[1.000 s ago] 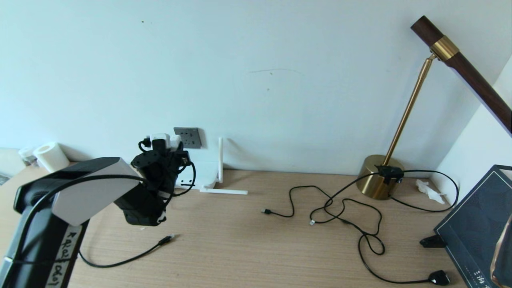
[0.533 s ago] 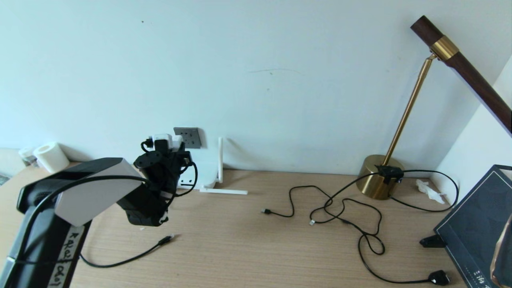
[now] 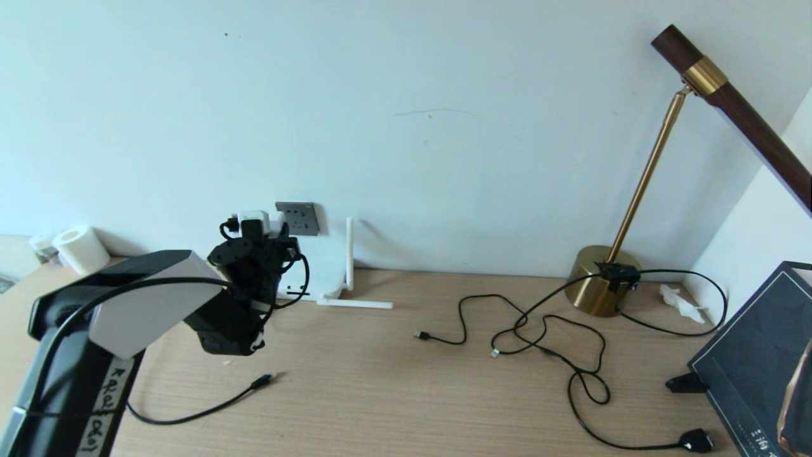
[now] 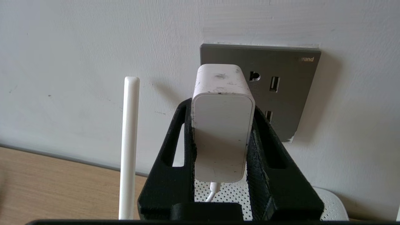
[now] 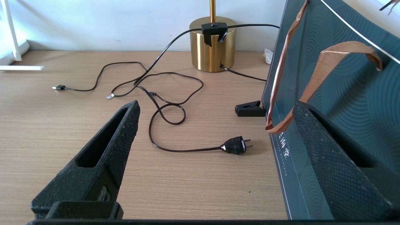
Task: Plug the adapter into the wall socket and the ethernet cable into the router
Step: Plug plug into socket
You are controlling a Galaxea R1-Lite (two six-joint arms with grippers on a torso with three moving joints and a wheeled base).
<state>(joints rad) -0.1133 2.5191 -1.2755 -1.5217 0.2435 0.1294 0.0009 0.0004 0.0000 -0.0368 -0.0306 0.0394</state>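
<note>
My left gripper [image 4: 222,107] is shut on the white adapter [image 4: 222,125], its black fingers [image 4: 175,162] pressing both sides. The adapter's far end meets the left part of the dark grey wall socket [image 4: 290,93]; its prongs are hidden. In the head view the adapter [image 3: 254,221] sits just left of the socket [image 3: 303,218], above the white router [image 3: 325,274]. The adapter's thin white cord [image 4: 212,193] drops toward the router's perforated top [image 4: 229,195]. The black ethernet cable [image 3: 190,416] lies on the desk, its plug [image 3: 263,381] free. My right gripper [image 5: 217,107] hangs open over the desk.
One router antenna [image 3: 349,254] stands upright, another [image 3: 355,304] lies flat. A brass lamp base [image 3: 599,282] with tangled black cords [image 3: 558,343] and a two-pin plug [image 5: 234,145] sits to the right. A dark green bag [image 5: 328,103] and a black clip [image 5: 250,110] border my right gripper.
</note>
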